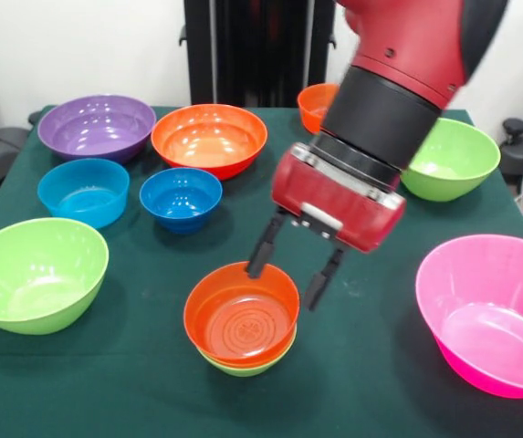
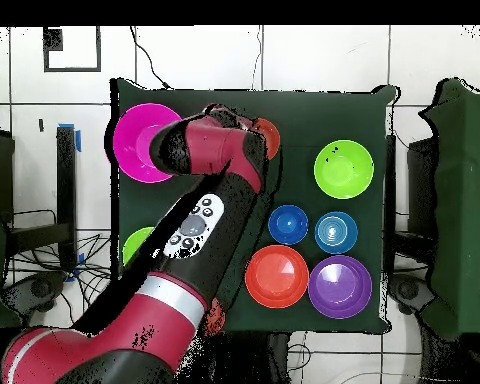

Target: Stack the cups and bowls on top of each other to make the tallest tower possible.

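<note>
The tower (image 1: 241,321) is an orange bowl nested in a lime green bowl near the table's front middle. My gripper (image 1: 286,285) hangs open over its rim. One black finger (image 1: 263,248) hangs well above the rim and the other finger (image 1: 322,279) hangs just outside the bowl, with nothing clamped. In the overhead view the arm (image 2: 199,215) hides the gripper, and only an edge of the tower (image 2: 271,135) shows. Loose bowls: purple (image 1: 97,126), large orange (image 1: 209,137), two blue (image 1: 83,190) (image 1: 181,197), two lime green (image 1: 35,272) (image 1: 450,157), pink (image 1: 489,310), small orange (image 1: 319,105).
The green table (image 1: 133,383) carries the bowls in a loose ring around the tower. The pink bowl (image 2: 142,140) sits at a table edge, and the purple bowl (image 2: 340,286) and large orange bowl (image 2: 277,275) lie on the robot's side.
</note>
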### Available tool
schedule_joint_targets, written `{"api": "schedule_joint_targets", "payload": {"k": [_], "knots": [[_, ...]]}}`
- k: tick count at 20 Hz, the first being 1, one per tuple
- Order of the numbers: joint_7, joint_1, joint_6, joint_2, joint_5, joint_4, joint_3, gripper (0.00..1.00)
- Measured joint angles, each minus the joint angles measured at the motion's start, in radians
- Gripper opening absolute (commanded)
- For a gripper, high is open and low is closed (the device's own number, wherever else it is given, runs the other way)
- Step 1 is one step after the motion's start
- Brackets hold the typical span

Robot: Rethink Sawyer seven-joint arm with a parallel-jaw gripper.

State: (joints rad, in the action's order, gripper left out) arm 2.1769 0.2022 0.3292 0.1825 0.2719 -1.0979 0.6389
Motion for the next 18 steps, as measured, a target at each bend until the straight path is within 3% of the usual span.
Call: {"api": "schedule_joint_targets", "payload": {"k": [12, 18], "knots": [[0.0, -0.073, -0.038, 0.1, -0.118, -0.053, -0.105, 1.0], [0.0, -0.08, -0.041, 0.122, -0.169, -0.07, -0.125, 1.0]]}}
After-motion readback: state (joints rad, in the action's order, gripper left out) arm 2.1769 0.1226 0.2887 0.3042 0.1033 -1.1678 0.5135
